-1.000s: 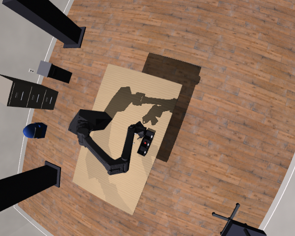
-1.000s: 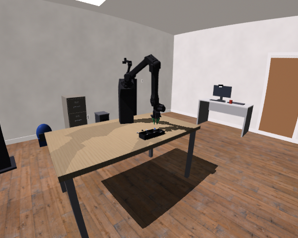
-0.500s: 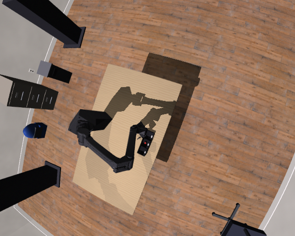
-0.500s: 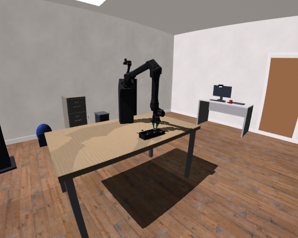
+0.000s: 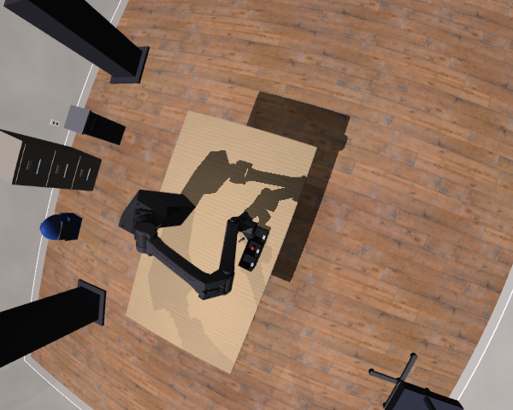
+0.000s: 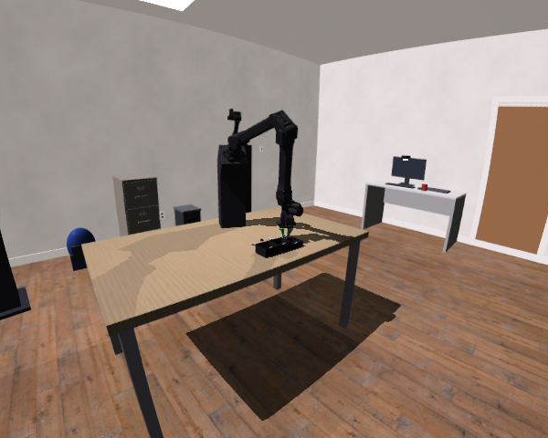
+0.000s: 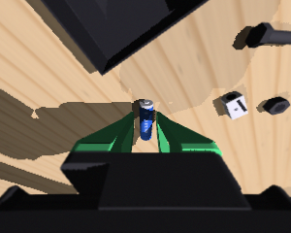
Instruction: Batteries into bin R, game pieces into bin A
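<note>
One blue battery (image 7: 145,125), right between the jaws (image 5: 250,231) (image 6: 286,233)
So the jaws are partly spread, one tip on each side, not pinching it. Wrist view also has one white die (image 7: 236,107) to its right, one nut (image 7: 276,105) farther right, one bolt (image 7: 276,36) at the far right. Three black bins (image 5: 248,260) (image 6: 279,247) in a row on the desk (image 5: 195,326) (image 6: 180,273).
</note>
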